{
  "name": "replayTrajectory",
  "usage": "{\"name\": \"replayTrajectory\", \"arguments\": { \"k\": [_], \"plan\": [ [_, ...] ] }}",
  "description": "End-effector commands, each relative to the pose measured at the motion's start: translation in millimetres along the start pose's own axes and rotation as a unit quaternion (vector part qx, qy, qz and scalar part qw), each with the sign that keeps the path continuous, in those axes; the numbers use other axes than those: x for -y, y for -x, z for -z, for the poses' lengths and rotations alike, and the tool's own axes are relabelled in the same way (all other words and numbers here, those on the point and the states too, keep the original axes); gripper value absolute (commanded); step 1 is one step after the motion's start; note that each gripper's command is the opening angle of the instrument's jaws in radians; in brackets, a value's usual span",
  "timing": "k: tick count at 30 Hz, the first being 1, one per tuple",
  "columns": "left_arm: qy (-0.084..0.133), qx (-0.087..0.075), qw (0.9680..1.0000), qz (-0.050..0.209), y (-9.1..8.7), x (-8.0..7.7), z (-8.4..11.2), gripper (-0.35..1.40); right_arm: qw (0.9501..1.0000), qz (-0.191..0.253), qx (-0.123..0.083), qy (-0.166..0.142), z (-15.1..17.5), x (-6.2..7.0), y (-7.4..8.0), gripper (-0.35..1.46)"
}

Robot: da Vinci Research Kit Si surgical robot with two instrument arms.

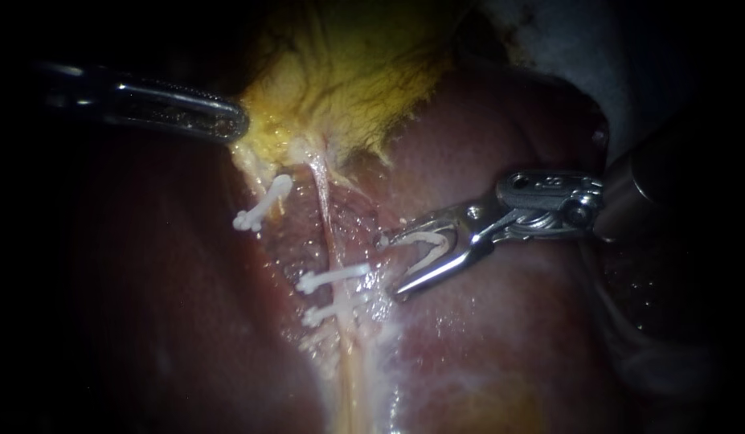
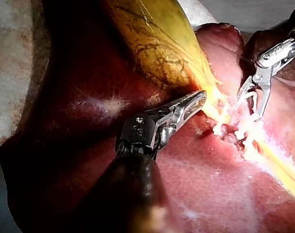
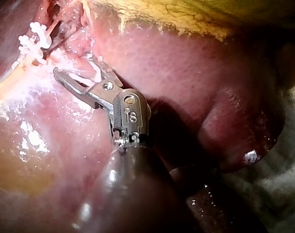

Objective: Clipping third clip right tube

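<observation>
- Endoscope view: the right tube [image 1: 327, 217] is seen as a thin pale strand running down from the gallbladder [image 1: 348, 72] across the liver [image 1: 509, 337], so its long axis is roughly up-and-down here. Two placed clips [image 1: 332, 277] are already set across its lower stretch, one just under the other.
- Same view: the right instrument [image 1: 392, 265] is parked just beside the tube on its right, level with the upper placed clip. Its jaws are spread wide and pointed at the tube, and a white loaded clip [image 1: 432, 245] is cradled between them, touched by both. The tube isn't enclosed yet, so a short sideways reach across its axis is probably needed.
- The left instrument [image 1: 240, 125] is kept well away from that spot, with its jaws pinched down on the gallbladder's yellow edge.
- Left wrist view: the left instrument [image 2: 200, 96] is shown with its jaws closed at the gallbladder [image 2: 157, 43] edge. The right instrument [image 2: 251, 106] is seen beyond its tip, beside the white clips. The tube is washed out by glare.
- Right wrist view: the loaded clip [image 3: 81, 77] is seen inside the wide-open jaws of the right instrument [image 3: 77, 68], and the placed clips [image 3: 33, 43] lie just ahead.
</observation>
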Motion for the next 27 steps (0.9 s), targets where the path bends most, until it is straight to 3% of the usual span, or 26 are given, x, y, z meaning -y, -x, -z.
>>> {"name": "replayTrajectory", "arguments": {
  "k": [1, 7, 17, 22, 27],
  "plan": [
    [0.000, 0.000, 1.0000, 0.000, 0.0, 0.0, 0.0, -0.35, 1.0000, 0.000, 0.000, -0.001, 0.1, 0.1, -0.1, 0.52],
    [0.000, 0.000, 1.0000, 0.000, -0.1, -0.1, 0.0, -0.35, 1.0000, -0.004, -0.001, -0.006, 0.9, 2.0, -1.2, 0.52],
    [0.001, 0.000, 1.0000, 0.000, -0.1, -0.3, 0.1, -0.35, 0.9995, -0.027, -0.007, -0.013, 2.9, 6.5, -5.5, 0.52],
    [0.001, 0.000, 1.0000, 0.000, -0.1, -0.2, 0.1, -0.35, 0.9993, -0.031, -0.013, -0.015, 3.4, 7.4, -7.0, 0.52],
    [0.001, 0.000, 1.0000, 0.000, -0.1, -0.2, 0.1, -0.35, 0.9988, -0.041, -0.021, -0.016, 2.6, 6.9, -7.9, 0.52]
  ]
}}
